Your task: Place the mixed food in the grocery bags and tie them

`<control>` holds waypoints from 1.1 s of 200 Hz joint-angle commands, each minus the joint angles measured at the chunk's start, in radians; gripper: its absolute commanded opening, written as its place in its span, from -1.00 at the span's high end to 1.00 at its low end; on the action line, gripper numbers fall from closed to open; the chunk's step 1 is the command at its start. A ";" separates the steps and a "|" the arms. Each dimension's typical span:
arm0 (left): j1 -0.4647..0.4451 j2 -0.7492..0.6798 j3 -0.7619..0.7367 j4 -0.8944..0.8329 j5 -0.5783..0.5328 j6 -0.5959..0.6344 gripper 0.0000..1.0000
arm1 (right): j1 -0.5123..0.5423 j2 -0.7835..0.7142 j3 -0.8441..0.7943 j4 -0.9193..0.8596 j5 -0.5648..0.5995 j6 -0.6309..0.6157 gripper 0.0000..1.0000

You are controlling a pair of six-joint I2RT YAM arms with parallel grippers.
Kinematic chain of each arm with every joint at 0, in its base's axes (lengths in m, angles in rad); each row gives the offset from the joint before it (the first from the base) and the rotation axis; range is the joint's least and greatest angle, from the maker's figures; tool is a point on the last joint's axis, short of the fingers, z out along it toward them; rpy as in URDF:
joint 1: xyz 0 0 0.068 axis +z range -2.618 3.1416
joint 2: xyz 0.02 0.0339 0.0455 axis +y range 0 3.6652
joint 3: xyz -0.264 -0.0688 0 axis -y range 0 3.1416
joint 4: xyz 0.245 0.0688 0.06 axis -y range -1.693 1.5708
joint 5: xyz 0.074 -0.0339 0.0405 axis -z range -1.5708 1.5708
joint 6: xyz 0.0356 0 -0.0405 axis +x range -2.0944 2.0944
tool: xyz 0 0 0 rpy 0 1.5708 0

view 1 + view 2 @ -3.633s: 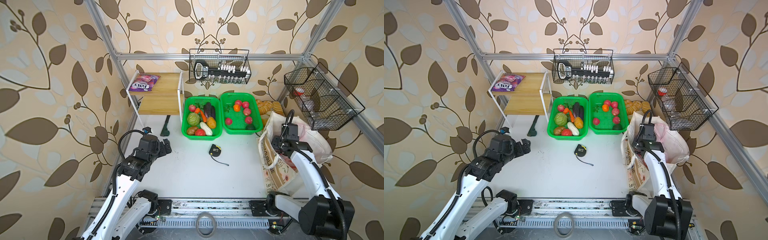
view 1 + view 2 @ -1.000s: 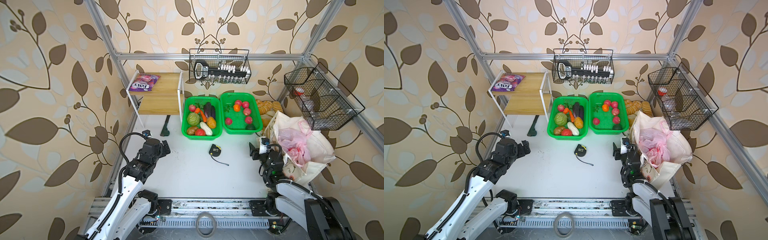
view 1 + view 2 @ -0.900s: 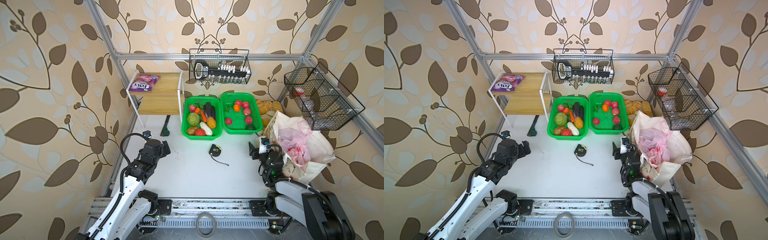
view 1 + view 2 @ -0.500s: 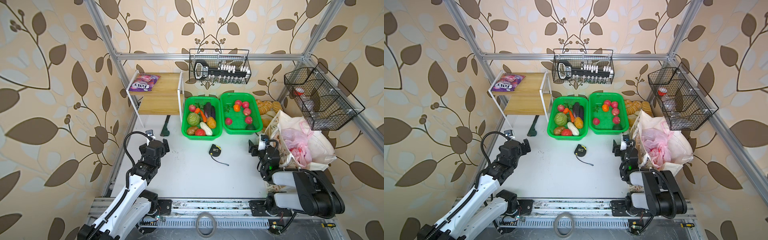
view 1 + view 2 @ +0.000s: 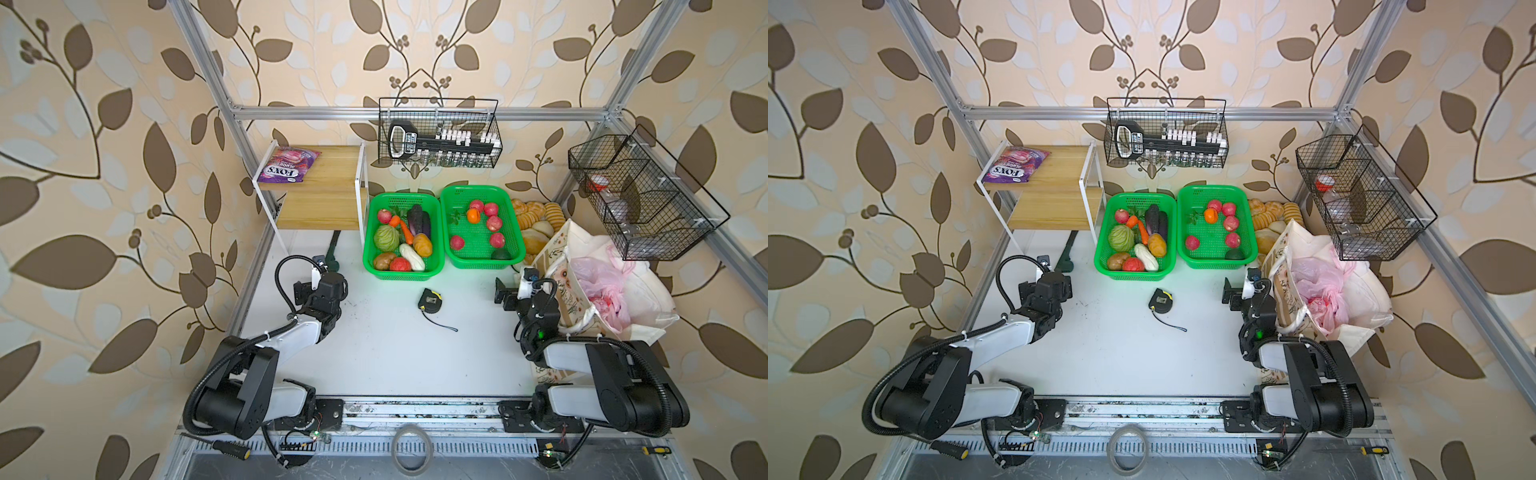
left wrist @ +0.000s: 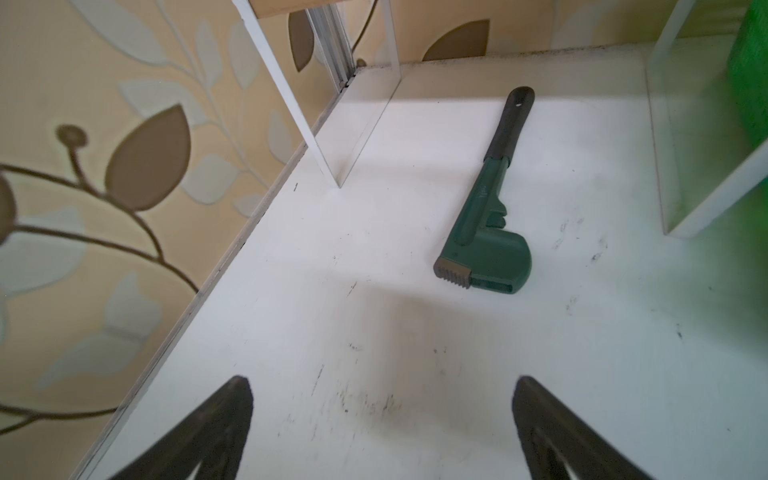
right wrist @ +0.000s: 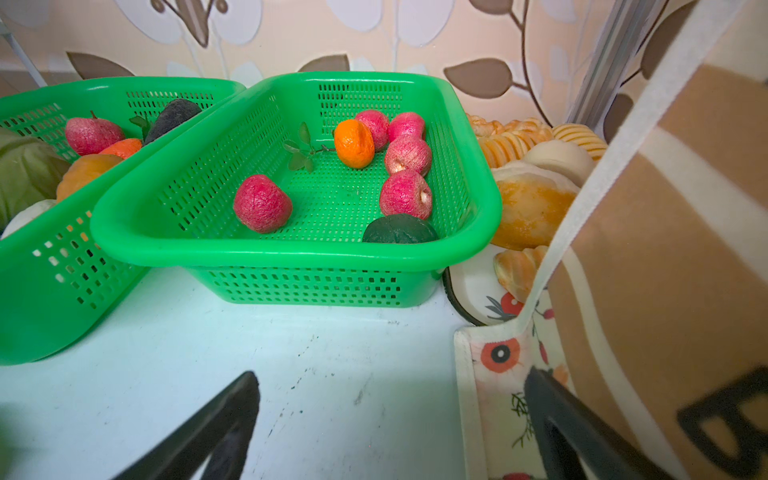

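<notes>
The grocery bags stand at the right: a cream floral tote (image 5: 559, 266) (image 5: 1281, 266) with a thin pink plastic bag (image 5: 602, 286) (image 5: 1316, 286) bunched inside it. A purple FOX'S packet (image 5: 286, 164) (image 5: 1013, 164) lies on the top shelf. An orange (image 5: 473, 215) (image 7: 354, 143) sits in the right-hand green basket. My right gripper (image 5: 517, 291) (image 7: 390, 376) is open and empty, low beside the tote (image 7: 498, 374), with one fingertip (image 7: 540, 382) over its floral edge. My left gripper (image 5: 322, 286) (image 6: 382, 380) is open and empty above bare table.
Two green baskets (image 5: 368, 266) (image 5: 513, 255) of fruit and vegetables stand at the back, with bread loaves (image 5: 534, 216) to their right. A tape measure (image 5: 430, 299) lies mid-table. A green wrench (image 6: 486, 232) lies ahead of the left gripper by the wooden shelf (image 5: 324, 203). Wire baskets (image 5: 636, 195) hang on the frame.
My right gripper has come away from the tote's top, dropped low beside the bag and opened wide. Both arms have folded back toward their bases. The left gripper stays open.
</notes>
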 commanded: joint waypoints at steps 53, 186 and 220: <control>0.168 0.161 -0.159 0.568 0.230 0.042 -0.98 | -0.003 0.000 0.017 0.006 0.045 -0.003 -1.00; 0.217 0.159 -0.079 0.406 0.202 -0.033 -0.98 | -0.004 0.000 0.017 0.007 0.045 -0.003 -1.00; 0.217 0.159 -0.080 0.406 0.202 -0.033 -0.98 | -0.004 0.001 0.017 0.007 0.045 -0.003 -1.00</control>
